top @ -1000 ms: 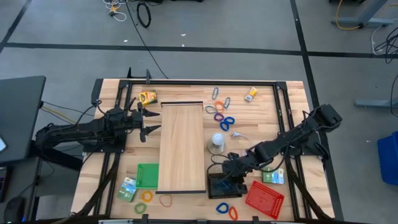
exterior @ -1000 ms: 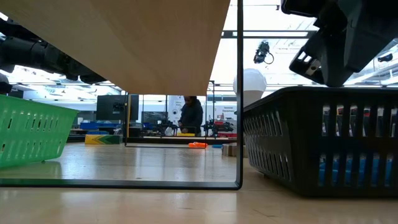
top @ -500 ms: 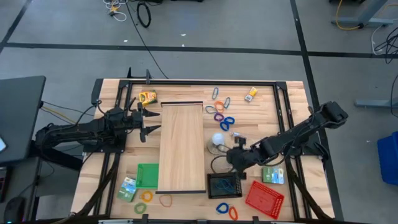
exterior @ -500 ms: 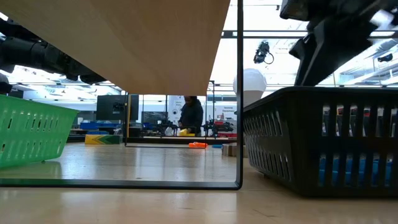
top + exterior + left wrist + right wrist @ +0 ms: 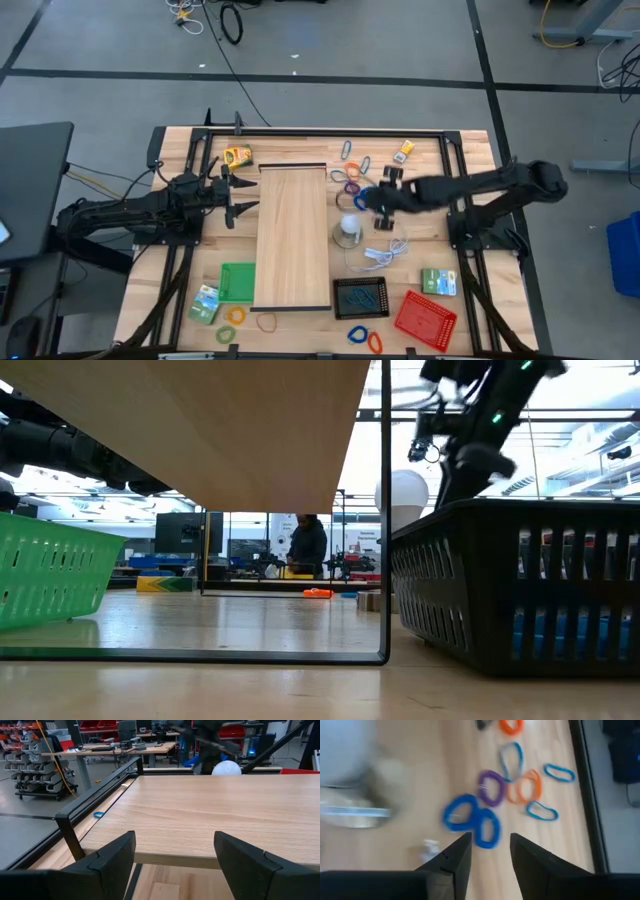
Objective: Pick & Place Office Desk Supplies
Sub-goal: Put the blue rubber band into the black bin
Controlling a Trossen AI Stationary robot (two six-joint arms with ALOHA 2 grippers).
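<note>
A cluster of loop-shaped clips lies right of the long wooden board: blue ones, a purple one and orange ones, all flat on the table. My right gripper hangs above this cluster, pointing steeply down; its fingers are open with nothing between them. My left gripper waits open at the board's left edge, its fingers level and facing the board.
A black mesh tray, a red tray and a green tray stand near the front edge. A white round thing and a pale cord lie near the right gripper. Small card boxes are scattered about.
My right gripper has swung from above the black mesh tray toward the table's far edge, rising and turning. It now hangs over the cluster of clips. The left arm has kept still.
</note>
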